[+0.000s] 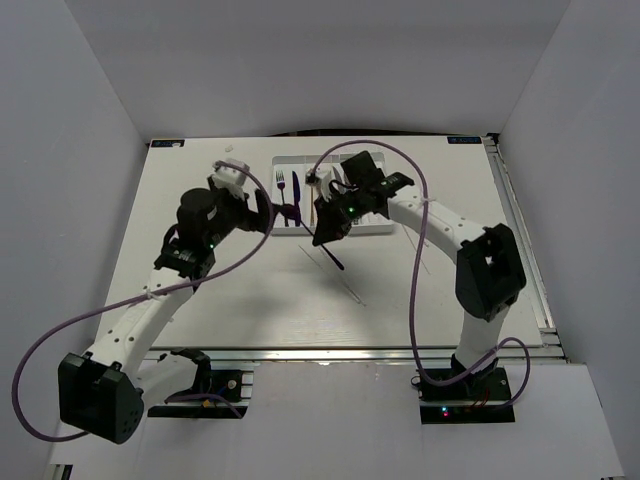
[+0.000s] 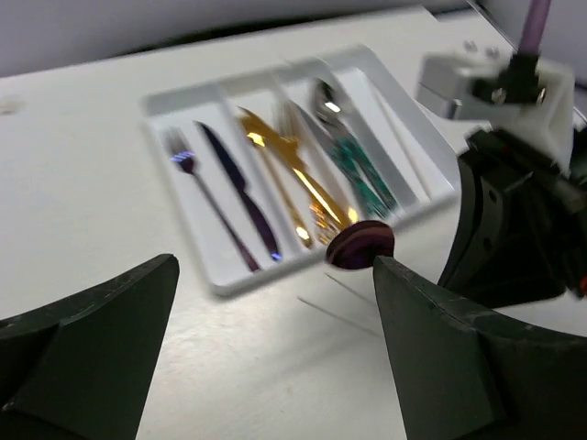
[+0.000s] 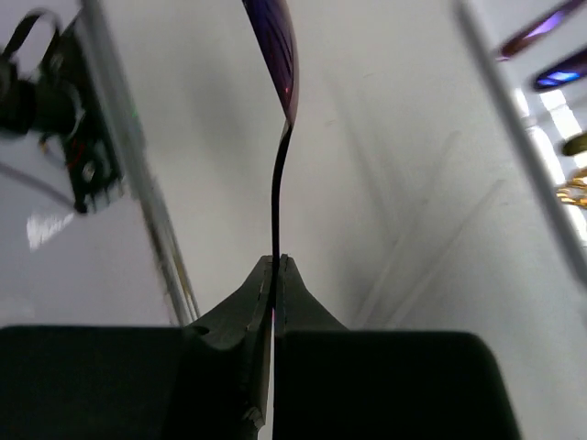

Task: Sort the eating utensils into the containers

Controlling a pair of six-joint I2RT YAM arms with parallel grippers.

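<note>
My right gripper [image 3: 276,263] is shut on the thin handle of a purple spoon [image 3: 274,55], whose bowl points away from it. In the top view that gripper [image 1: 325,228] holds the spoon [image 1: 334,256] over the table just in front of the white tray [image 1: 383,229]. The spoon's bowl [image 2: 360,246] hangs by the tray's near rim [image 2: 240,280]. The tray holds a purple fork [image 2: 194,171], a purple knife [image 2: 240,191], gold utensils [image 2: 290,170] and teal-handled silver ones [image 2: 353,158]. My left gripper [image 2: 275,275] is open and empty, left of the tray [image 1: 264,214].
Thin white chopsticks [image 1: 345,286] lie on the table in front of the tray, also in the left wrist view [image 2: 341,313]. The right arm [image 2: 518,211] stands close to the right of my left gripper. White walls enclose the table.
</note>
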